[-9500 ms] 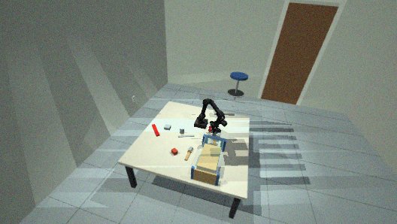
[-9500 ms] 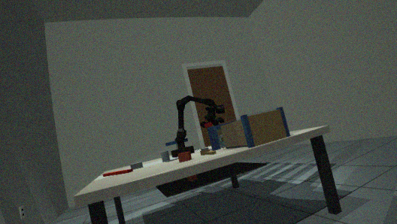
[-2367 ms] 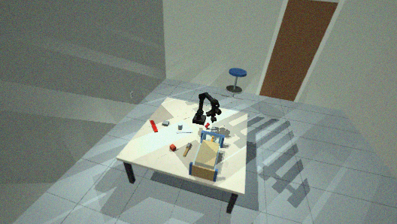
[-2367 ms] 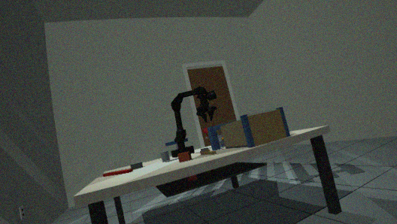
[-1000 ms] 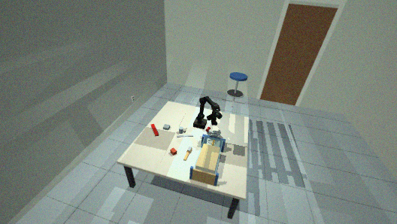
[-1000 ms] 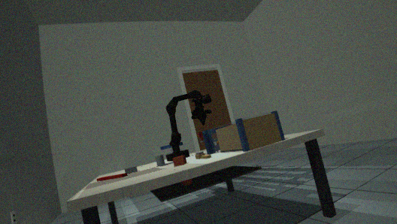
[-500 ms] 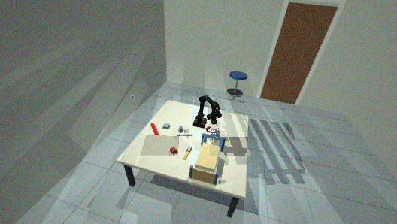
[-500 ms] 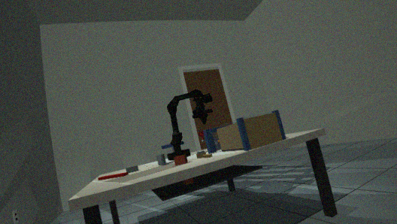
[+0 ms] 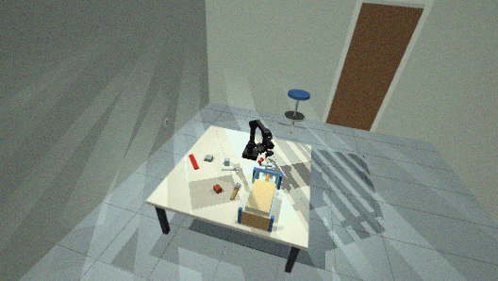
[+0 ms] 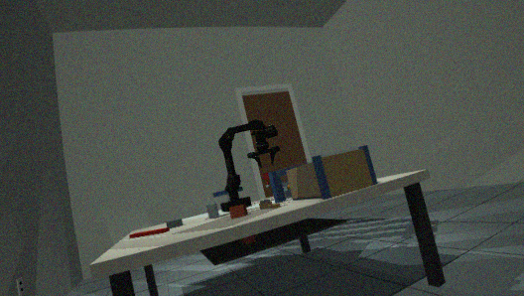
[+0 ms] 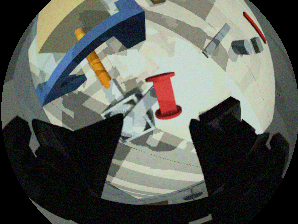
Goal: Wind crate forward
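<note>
Gripper (image 9: 269,153) (image 10: 265,161) (image 11: 157,120) is hanging above the winch end w/ fingers apart, nothing btwn them. Just past the tips the red grip (image 9: 260,161) (image 10: 266,177) (image 11: 166,95) of the winch handle is showing: spool-like, flanged both ends, prob. standing upright on its crank arm. Handle is apparently sitting on the grey winch (image 9: 268,168) (image 11: 131,120), arm reaching from hub to grip; can't tell how deep the key is going into the hole.

For handling: grip is looking rigid, smooth, maybe a bit slippery, not fragile. Best hold is on the narrow waist, btwn flanges, pads either side, so the flanges are keeping it from slipping out lengthwise. Pulling up would be risking the key coming out, so the push should be staying level, round the hub.

Beyond, orange strap (image 9: 267,177) (image 11: 95,62) is running under the blue frame (image 9: 268,173) (image 10: 277,186) (image 11: 120,22) to the crate (image 9: 261,194) (image 10: 303,181) (image 11: 65,37). Crate is sitting inside the cubby, looking flat, front apparently short of the frame, so winding is still needing doing. It's prob. stiff & fairly heavy, dragging on the strap; slow, even turns w/ pauses would be helping vs. tipping.
</note>
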You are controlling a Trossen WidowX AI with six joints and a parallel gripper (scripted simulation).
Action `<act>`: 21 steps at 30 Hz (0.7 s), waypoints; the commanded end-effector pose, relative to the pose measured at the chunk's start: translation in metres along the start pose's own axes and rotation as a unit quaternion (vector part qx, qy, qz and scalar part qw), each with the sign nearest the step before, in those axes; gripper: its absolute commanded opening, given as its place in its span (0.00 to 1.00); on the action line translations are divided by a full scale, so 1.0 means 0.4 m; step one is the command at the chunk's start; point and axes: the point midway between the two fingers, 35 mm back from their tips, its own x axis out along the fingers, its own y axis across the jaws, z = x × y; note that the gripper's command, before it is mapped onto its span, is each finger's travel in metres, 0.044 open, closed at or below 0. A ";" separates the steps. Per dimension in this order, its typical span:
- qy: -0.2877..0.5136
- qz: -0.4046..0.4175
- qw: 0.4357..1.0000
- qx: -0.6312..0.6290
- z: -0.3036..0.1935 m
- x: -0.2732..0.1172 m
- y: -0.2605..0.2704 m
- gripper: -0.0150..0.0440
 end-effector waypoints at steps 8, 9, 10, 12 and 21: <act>0.000 0.005 0.984 -0.180 0.032 0.009 -0.032 1.00; 0.000 0.005 0.984 -0.180 0.032 0.009 -0.032 1.00; 0.000 0.005 0.984 -0.180 0.032 0.009 -0.032 1.00; 0.000 0.005 0.984 -0.180 0.032 0.010 -0.032 1.00; 0.000 0.005 0.984 -0.180 0.033 0.039 -0.028 1.00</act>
